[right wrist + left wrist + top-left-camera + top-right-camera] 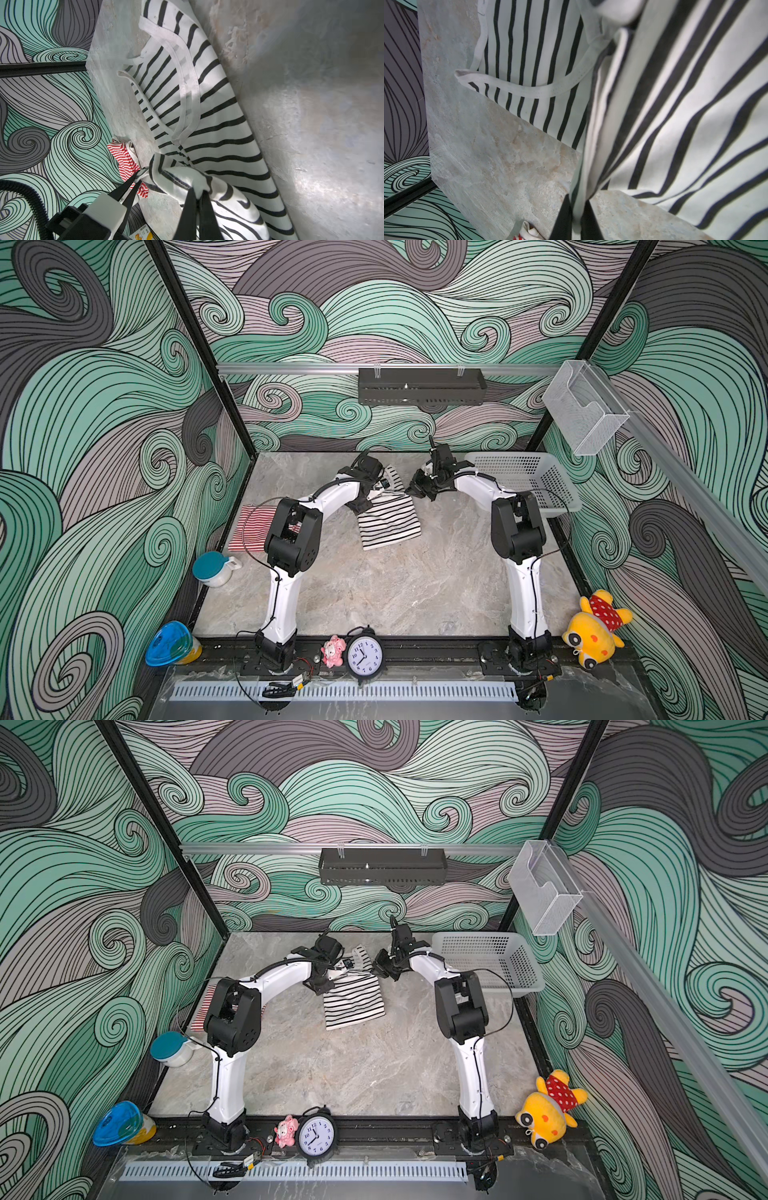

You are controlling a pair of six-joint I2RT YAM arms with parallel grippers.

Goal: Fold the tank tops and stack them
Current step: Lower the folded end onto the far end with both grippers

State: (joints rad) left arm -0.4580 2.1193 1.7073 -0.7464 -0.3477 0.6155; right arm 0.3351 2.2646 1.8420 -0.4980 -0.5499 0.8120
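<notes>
Black-and-white striped cloth, the black top (388, 524), lies on the table (395, 593) toward the back; its near hem rests flat; one edge is lifted and stretched between both tools. The left tool (139, 176) pinches a corner of that edge; the right tool (199, 192) is pressed together on a bunched fold just beside it. The red top (253, 526) lies well apart at the table's left edge, partly hidden; the basket (552, 485) stands back right; bare table lies open on the near side.
</notes>
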